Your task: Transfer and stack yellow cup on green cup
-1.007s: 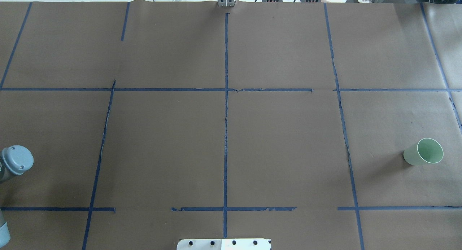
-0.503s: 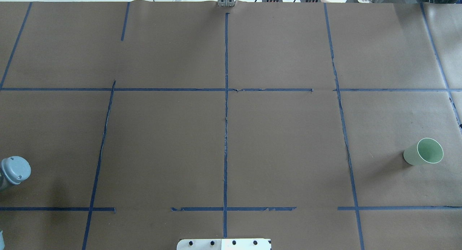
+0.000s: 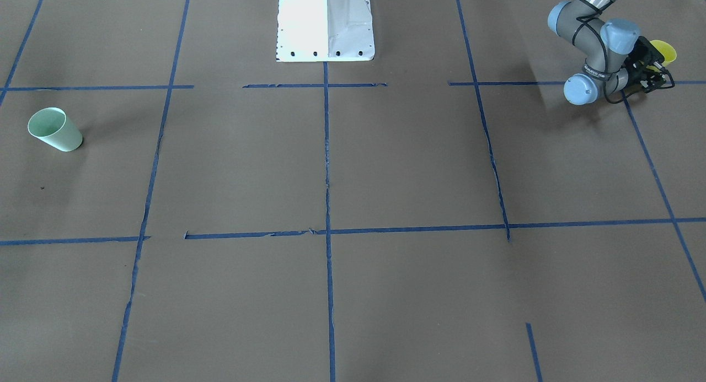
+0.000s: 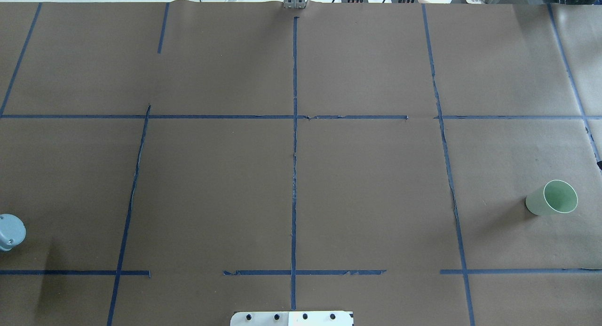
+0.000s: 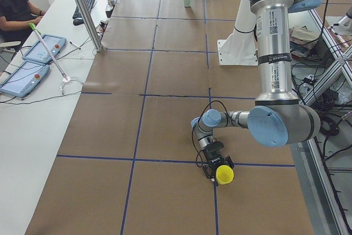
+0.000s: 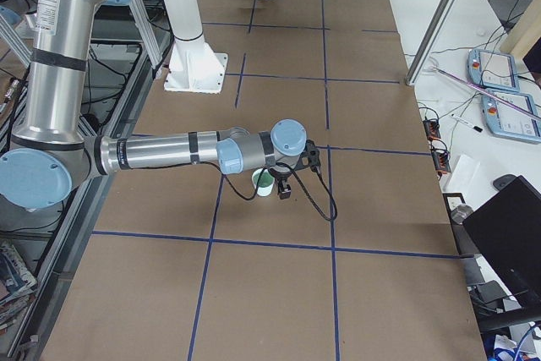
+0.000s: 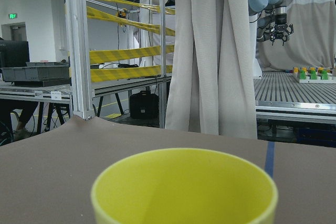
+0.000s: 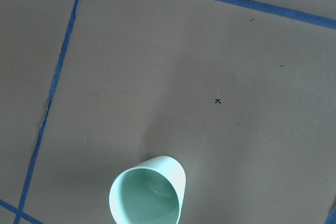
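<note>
In the overhead view, the left arm's grey-blue joint cap (image 4: 9, 232) has slid down and leftward since the 2 earlier pictures and now sits partly cut by the edge. The arm segment below it has left view.

My table (image 4: 367, 185): brown paper cover, blue tape (image 4: 294, 175) lines forming a grid. Green cup (image 4: 551, 198) stands upright on it at my far right, clear of the tape. Small black x mark (image 8: 218, 100) near it. White base plate (image 3: 325, 23) at my edge, centre.
</note>
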Controlling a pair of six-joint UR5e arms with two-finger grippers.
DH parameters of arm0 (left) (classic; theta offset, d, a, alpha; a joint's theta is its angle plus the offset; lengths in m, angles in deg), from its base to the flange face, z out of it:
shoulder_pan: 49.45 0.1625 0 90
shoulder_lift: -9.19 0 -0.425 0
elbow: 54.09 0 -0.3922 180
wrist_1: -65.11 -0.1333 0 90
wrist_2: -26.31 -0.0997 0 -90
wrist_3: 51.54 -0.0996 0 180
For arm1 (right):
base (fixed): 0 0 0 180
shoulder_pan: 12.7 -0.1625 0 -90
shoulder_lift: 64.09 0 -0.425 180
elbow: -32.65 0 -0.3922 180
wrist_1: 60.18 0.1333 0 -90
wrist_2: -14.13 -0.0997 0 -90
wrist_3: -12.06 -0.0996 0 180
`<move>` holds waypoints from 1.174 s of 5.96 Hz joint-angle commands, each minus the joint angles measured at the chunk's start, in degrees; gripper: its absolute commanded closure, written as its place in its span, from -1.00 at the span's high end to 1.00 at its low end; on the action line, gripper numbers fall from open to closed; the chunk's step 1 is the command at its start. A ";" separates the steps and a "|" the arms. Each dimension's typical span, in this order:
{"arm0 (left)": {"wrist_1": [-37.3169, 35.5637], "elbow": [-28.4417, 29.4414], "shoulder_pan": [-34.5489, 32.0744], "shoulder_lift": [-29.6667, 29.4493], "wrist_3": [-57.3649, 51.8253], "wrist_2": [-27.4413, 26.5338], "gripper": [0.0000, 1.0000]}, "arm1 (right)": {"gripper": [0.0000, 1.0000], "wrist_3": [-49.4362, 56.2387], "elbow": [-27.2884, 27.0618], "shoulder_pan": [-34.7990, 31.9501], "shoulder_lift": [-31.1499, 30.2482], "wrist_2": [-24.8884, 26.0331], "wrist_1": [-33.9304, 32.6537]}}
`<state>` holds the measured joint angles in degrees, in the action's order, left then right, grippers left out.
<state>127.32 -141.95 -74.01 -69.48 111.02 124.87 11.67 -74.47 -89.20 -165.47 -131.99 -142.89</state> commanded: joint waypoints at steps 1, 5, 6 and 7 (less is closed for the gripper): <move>0.19 -1.33 0.04 3.16 -3.45 -0.56 -0.97 | 1.00 -1.62 -1.07 0.03 -0.14 -0.48 0.00; -3.94 -8.81 -4.06 -1.55 -23.51 -22.74 -1.00 | 1.00 -5.94 -1.69 1.96 2.05 -0.22 0.09; -3.33 -9.42 -10.01 -7.58 -29.09 -31.68 -1.00 | 1.00 -6.02 -1.17 1.87 2.93 -0.21 0.09; 0.07 -9.52 -13.37 -14.08 -39.41 -36.47 -1.00 | 1.00 -5.94 -1.16 1.87 3.20 -0.21 0.09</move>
<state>125.08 -151.20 -83.64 -77.79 80.29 94.05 5.73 -75.80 -87.36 -162.72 -132.24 -142.79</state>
